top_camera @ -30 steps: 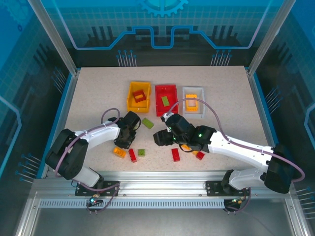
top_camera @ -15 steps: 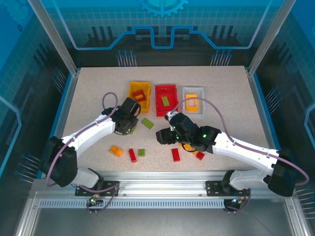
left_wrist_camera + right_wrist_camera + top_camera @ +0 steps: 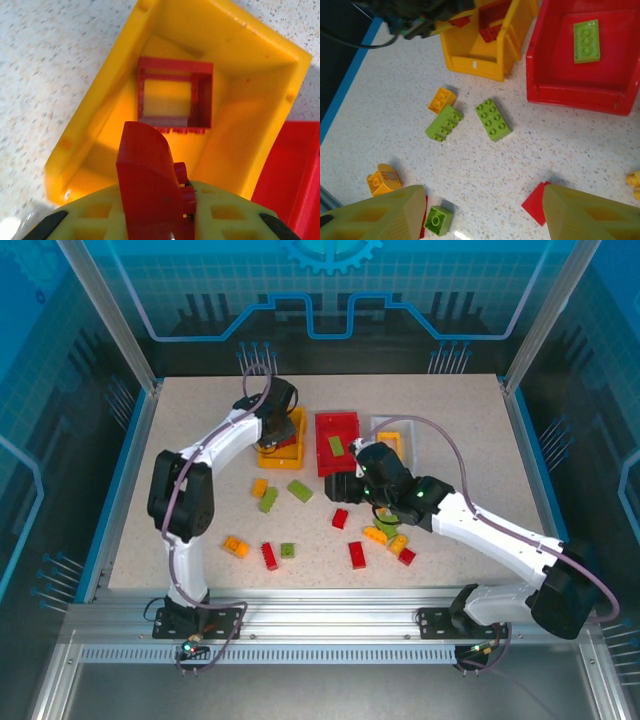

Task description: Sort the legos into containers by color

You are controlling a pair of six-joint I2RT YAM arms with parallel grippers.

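Camera above: left gripper (image 3: 272,432) is seen upper centre over the yellow-orange plastic bin (image 3: 283,462). Left wrist: a red curved plastic brick (image 3: 150,175) is clamped; release is best made low, mid-bin. Right wrist: right gripper (image 3: 482,205) is spread wide.

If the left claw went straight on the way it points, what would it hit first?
Likely the hollow red brick inside the yellow bin; the left claw, gripping a red piece, points at it.

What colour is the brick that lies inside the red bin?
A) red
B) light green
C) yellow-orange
B: the right wrist view shows a light green brick lying flat on the floor of the red bin.
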